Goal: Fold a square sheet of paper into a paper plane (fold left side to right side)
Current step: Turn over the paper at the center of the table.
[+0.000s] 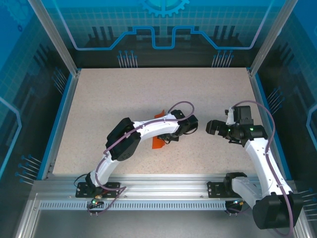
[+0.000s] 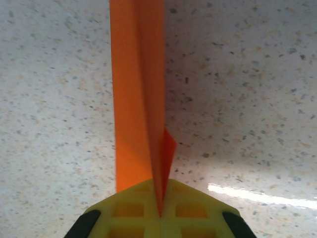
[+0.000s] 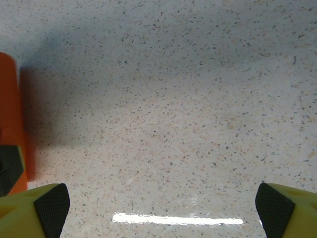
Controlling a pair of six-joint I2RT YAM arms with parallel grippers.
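Note:
The square sheet of paper (image 2: 133, 99) is bright orange and folded into a narrow long strip with a raised central crease. It lies on the speckled table and runs straight away from my left gripper (image 2: 161, 210). The yellow jaws are shut on its near end, where a small flap stands up. From above, orange paper (image 1: 157, 144) pokes out on both sides of the left forearm, mid-table, with the left gripper (image 1: 168, 138) over it. My right gripper (image 1: 214, 128) hovers to the right of it, open and holding nothing. In the right wrist view the right gripper (image 3: 163, 213) frames bare table, with the paper (image 3: 10, 109) at the left edge.
The beige speckled table (image 1: 148, 89) is ringed by a blue rim, metal posts and clear panels. An aluminium rail (image 1: 163, 186) carrying the arm bases runs along the near edge. The left arm's elbow (image 1: 124, 139) sits above the table's left centre.

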